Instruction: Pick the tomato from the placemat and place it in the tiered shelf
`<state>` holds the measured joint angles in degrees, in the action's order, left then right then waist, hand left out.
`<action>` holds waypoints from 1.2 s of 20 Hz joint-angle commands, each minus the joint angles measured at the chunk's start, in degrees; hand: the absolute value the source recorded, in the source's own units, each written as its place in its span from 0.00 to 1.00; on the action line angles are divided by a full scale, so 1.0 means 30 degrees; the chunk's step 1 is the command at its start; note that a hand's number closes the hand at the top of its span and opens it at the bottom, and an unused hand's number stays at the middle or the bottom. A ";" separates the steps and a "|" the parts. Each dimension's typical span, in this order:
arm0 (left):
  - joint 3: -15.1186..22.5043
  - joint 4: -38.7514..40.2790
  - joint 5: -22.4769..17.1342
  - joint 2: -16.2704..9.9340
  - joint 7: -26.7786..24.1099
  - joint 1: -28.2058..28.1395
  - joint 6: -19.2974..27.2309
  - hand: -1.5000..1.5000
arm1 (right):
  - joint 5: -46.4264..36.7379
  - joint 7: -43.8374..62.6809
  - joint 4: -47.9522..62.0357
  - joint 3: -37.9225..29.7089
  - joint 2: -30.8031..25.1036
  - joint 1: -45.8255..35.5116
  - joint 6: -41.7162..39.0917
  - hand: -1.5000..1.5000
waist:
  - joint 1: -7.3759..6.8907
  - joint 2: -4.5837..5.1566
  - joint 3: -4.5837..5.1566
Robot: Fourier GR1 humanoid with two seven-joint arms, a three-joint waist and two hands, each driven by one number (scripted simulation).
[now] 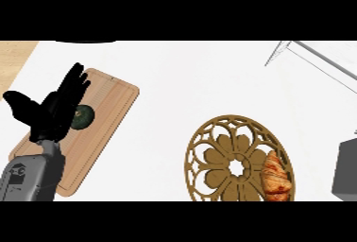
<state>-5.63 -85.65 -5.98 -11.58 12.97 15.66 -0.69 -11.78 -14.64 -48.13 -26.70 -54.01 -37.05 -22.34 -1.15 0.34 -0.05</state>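
Observation:
A wooden placemat [105, 123] lies tilted at the left of the white counter. On it sits a small round dark green fruit [85, 116], the only thing there that could be the tomato. My left hand [52, 113] hovers over the mat with its fingers straight and its thumb spread to the left. The palm covers the fruit's left side, and nothing is held. The tiered shelf [314, 59] shows as a pale wire frame at the top right. My right hand is out of view.
A round golden openwork trivet [230, 165] lies at the lower middle right, with a croissant [275, 176] on its right side. A grey block [346, 170] stands at the right edge. The wooden floor [14, 56] shows past the counter's left edge.

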 commanded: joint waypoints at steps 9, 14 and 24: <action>-0.0023 0.0418 0.0236 -0.0075 0.0153 0.0690 -0.0124 0.50 | -0.2319 -0.2019 0.7900 0.0278 -0.1021 -0.2990 0.3279 0.00 | -0.0347 0.0175 -0.0027; -0.0242 0.0540 -0.0091 -0.0163 -0.0364 0.0176 -0.0623 0.50 | -0.2104 -0.3883 0.9542 -0.0416 -0.0741 -0.4248 0.5001 0.00 | -0.0548 0.0227 -0.0050; -0.0058 0.0537 0.0248 0.0115 -0.0521 0.0433 -0.0309 0.50 | -0.1168 -0.5120 1.1790 -0.1694 -0.3118 -0.5116 0.2643 0.00 | -0.0574 0.0316 -0.0075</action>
<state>-5.81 -84.36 -5.61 -11.44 12.33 17.31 -1.76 -15.44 -29.90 -15.62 -31.28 -60.51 -51.92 -10.90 -2.78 1.16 -0.25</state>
